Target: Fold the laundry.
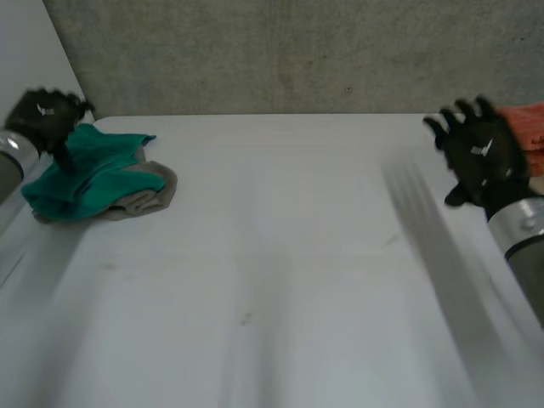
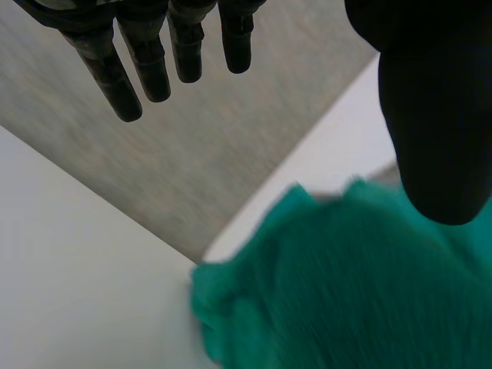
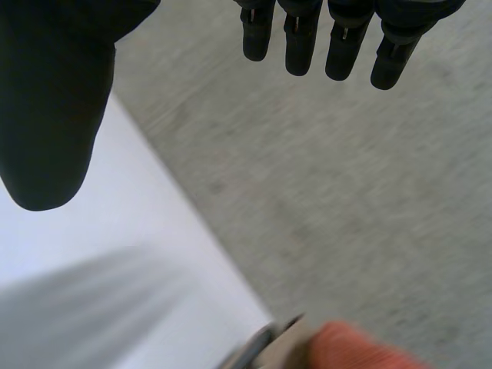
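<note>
A teal cloth (image 1: 76,174) lies crumpled on top of a beige cloth (image 1: 149,194) at the table's far left. My left hand (image 1: 47,115) hovers over the teal cloth's far left edge, fingers (image 2: 134,58) straight and holding nothing; the teal cloth (image 2: 346,292) lies under its palm. At the far right my right hand (image 1: 483,157) is raised above the table, fingers (image 3: 338,38) spread and empty. An orange cloth (image 1: 527,127) sits just behind it at the table's right edge.
The white table (image 1: 272,280) stretches wide between the two hands. A grey concrete wall (image 1: 297,51) rises behind its far edge.
</note>
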You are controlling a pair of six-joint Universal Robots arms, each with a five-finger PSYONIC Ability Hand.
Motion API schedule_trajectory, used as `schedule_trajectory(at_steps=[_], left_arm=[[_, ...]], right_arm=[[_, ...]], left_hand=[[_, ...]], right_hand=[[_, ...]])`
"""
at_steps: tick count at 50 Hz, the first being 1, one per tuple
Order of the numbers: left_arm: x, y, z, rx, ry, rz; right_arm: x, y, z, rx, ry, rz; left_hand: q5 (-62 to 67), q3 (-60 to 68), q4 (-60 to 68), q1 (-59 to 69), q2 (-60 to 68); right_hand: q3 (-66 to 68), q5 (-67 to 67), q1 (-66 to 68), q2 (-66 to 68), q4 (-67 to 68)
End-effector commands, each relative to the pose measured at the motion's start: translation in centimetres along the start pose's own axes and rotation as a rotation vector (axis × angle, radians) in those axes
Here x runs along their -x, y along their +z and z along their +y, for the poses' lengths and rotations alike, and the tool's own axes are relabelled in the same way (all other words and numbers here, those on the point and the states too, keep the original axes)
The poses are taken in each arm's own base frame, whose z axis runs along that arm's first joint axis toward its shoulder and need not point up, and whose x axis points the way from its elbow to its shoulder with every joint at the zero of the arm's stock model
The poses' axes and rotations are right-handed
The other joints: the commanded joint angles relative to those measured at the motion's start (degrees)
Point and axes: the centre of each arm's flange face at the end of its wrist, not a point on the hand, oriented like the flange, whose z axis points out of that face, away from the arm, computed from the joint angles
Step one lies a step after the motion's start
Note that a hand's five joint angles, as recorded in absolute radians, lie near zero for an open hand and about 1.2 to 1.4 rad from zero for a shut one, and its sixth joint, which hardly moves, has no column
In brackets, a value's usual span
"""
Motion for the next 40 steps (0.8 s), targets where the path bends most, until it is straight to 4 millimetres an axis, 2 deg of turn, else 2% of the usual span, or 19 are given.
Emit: schedule_trajectory(at_steps=[1, 6, 8, 9, 13, 14, 17, 18, 21, 22, 25, 28, 30, 31, 34, 36, 37, 39, 40], left_arm=[[-0.5, 3.2, 6.2, 0.026, -0.029, 0.025], [-1.3, 4.2, 8.1, 0.028, -0.033, 0.036], [-1.7, 4.4, 7.9, 0.018, -0.032, 0.04], [-1.7, 4.5, 7.8, 0.013, -0.029, 0.038], [-1.9, 4.7, 5.5, -0.046, -0.011, -0.001], [-1.7, 4.3, 2.7, -0.088, -0.004, -0.022], [-1.2, 2.7, -2.4, -0.159, -0.014, -0.054], [-1.0, 1.4, -5.5, -0.21, -0.036, -0.064], [-1.1, -0.9, -10.5, -0.307, -0.091, -0.062], [-1.5, -2.6, -13.6, -0.376, -0.14, -0.05], [-2.1, -6.2, -18.9, -0.49, -0.261, -0.004], [-3.4, -8.8, -21.5, -0.541, -0.39, 0.06], [-4.5, -9.6, -22.1, -0.547, -0.452, 0.098], [-6.0, -10.2, -22.6, -0.546, -0.506, 0.142], [-8.4, -10.9, -23.0, -0.53, -0.579, 0.198], [-11.2, -10.8, -21.9, -0.462, -0.643, 0.238], [-13.4, -10.3, -20.2, -0.394, -0.675, 0.26], [-15.9, -10.0, -18.8, -0.33, -0.692, 0.293], [-18.8, -9.9, -17.4, -0.268, -0.693, 0.331]], right_arm=[[0.9, -0.6, 1.8, 0.067, 0.008, -0.028], [0.9, -0.6, 2.0, 0.07, 0.008, -0.026], [0.8, -0.5, 2.1, 0.072, 0.009, -0.026], [0.9, -0.5, 2.1, 0.073, 0.009, -0.027], [0.7, -0.5, 2.2, 0.074, 0.008, -0.022], [0.7, -0.5, 2.2, 0.076, 0.008, -0.019], [0.7, -0.5, 2.2, 0.076, 0.009, -0.021], [0.7, -0.5, 2.2, 0.076, 0.009, -0.021], [0.6, -0.5, 2.1, 0.074, 0.008, -0.02], [0.6, -0.5, 2.1, 0.074, 0.008, -0.02], [0.6, -0.5, 2.1, 0.075, 0.008, -0.021], [0.7, -0.6, 2.2, 0.079, 0.01, -0.023], [0.8, -0.7, 2.2, 0.081, 0.011, -0.026], [0.9, -0.8, 2.3, 0.083, 0.012, -0.027], [0.9, -0.9, 2.3, 0.084, 0.014, -0.028], [0.9, -0.9, 2.2, 0.084, 0.015, -0.026], [0.8, -0.8, 2.2, 0.084, 0.016, -0.024], [0.8, -0.9, 2.2, 0.086, 0.016, -0.023], [0.8, -0.9, 2.2, 0.086, 0.018, -0.022]], left_hand=[[-0.1, -0.3, 0.5, 1.5, 0.7], [18.5, 18.3, 19.1, 20.1, 19.3], [57.6, 57.4, 58.2, 59.2, 58.4], [67.0, 66.8, 67.7, 68.7, 67.8], [67.1, 66.9, 67.8, 68.8, 67.9], [67.1, 66.9, 67.8, 68.8, 67.9], [67.1, 66.9, 67.8, 68.8, 67.9], [67.1, 66.9, 67.8, 68.8, 67.9], [67.1, 66.9, 67.8, 68.8, 67.9], [67.1, 66.9, 67.8, 68.8, 67.9], [67.1, 66.9, 67.8, 68.8, 67.9], [67.1, 66.9, 67.8, 68.8, 67.9], [67.1, 66.9, 67.8, 68.8, 67.9], [67.1, 66.9, 67.8, 68.8, 67.9], [67.1, 66.9, 67.8, 68.8, 67.9], [67.1, 66.9, 67.8, 68.8, 67.9], [67.1, 66.9, 67.8, 68.8, 67.9], [67.1, 66.9, 67.8, 68.8, 67.9], [67.1, 66.9, 67.8, 68.8, 67.9]], right_hand=[[-1.8, -2.6, -2.9, -2.2, -2.1], [-1.8, -2.6, -2.9, -2.2, -2.1], [-1.8, -2.6, -2.9, -2.2, -2.1], [-1.8, -2.6, -2.9, -2.2, -2.1], [-1.8, -2.6, -2.9, -2.2, -2.1], [-1.8, -2.6, -2.9, -2.2, -2.1], [-1.8, -2.6, -2.9, -2.2, -2.1], [-1.8, -2.6, -2.9, -2.2, -2.1], [-1.8, -2.6, -2.9, -2.2, -2.1], [-1.8, -2.6, -2.9, -2.2, -2.1], [-1.8, -2.6, -2.9, -2.2, -2.1], [-1.8, -2.6, -2.9, -2.2, -2.1], [-1.8, -2.6, -2.9, -2.2, -2.1], [-1.8, -2.6, -2.9, -2.2, -2.1], [-1.8, -2.6, -2.9, -2.2, -2.1], [-1.8, -2.6, -2.9, -2.2, -2.1], [-1.8, -2.6, -2.9, -2.2, -2.1], [-1.8, -2.6, -2.9, -2.2, -2.1], [-1.8, -2.6, -2.9, -2.2, -2.1]])
